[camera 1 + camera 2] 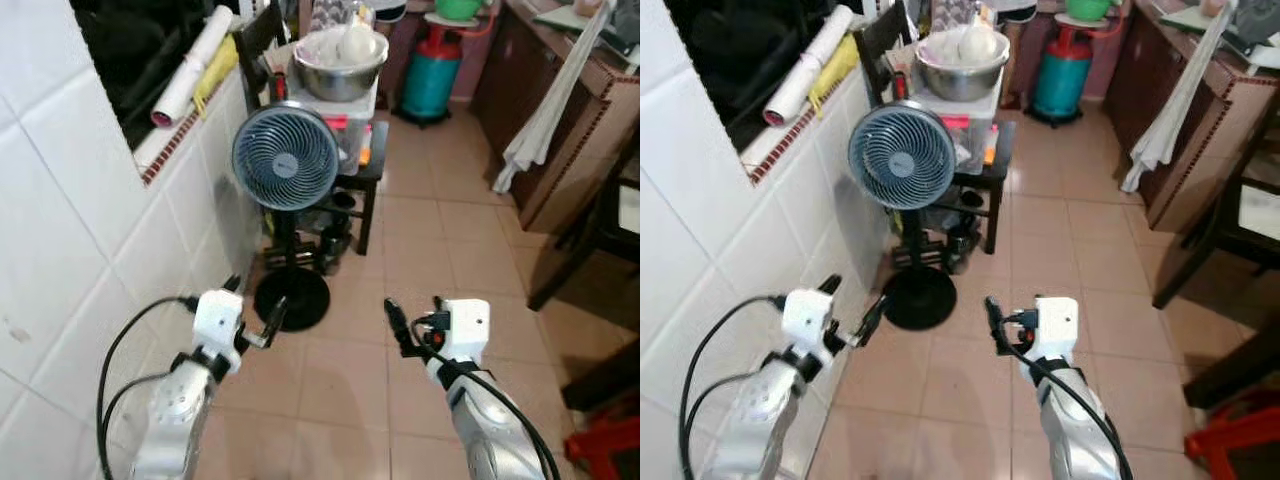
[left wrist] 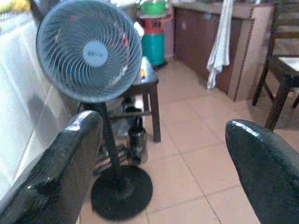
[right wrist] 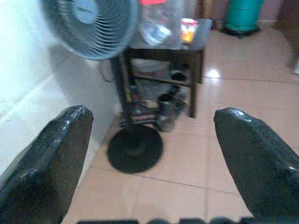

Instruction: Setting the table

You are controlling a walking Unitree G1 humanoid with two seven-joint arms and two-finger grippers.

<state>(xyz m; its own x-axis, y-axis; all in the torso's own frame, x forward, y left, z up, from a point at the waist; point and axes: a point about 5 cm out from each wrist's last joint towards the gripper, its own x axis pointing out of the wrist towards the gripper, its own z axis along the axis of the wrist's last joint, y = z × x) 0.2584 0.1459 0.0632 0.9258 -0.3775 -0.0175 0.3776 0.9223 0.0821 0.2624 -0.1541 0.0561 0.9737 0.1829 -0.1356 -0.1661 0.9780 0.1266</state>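
A: How are the two grippers held?

B: The left gripper and the right gripper are raised side by side over the tiled floor, each with its fingers spread wide and nothing gripped between them. That carriage is probably meant for walking, with the arms kept ready and clear of the white tiled wall on the left.

A: And where is the table to be set?

B: No laid table can be made out. Only a dark chair and a red stool are seen at the right edge, so the table is judged to lie further that way. Ahead, a standing fan is placed close to the wall, with a small dark side table just behind it, on which a metal bowl is stacked atop a box.

A: What is shown by the wrist cameras that is missed from the head?

B: The lower shelf of the side table is seen better there, with cups or jars stored underneath. From the head, a green gas cylinder and a white cloth hung over a wooden counter are seen more fully.
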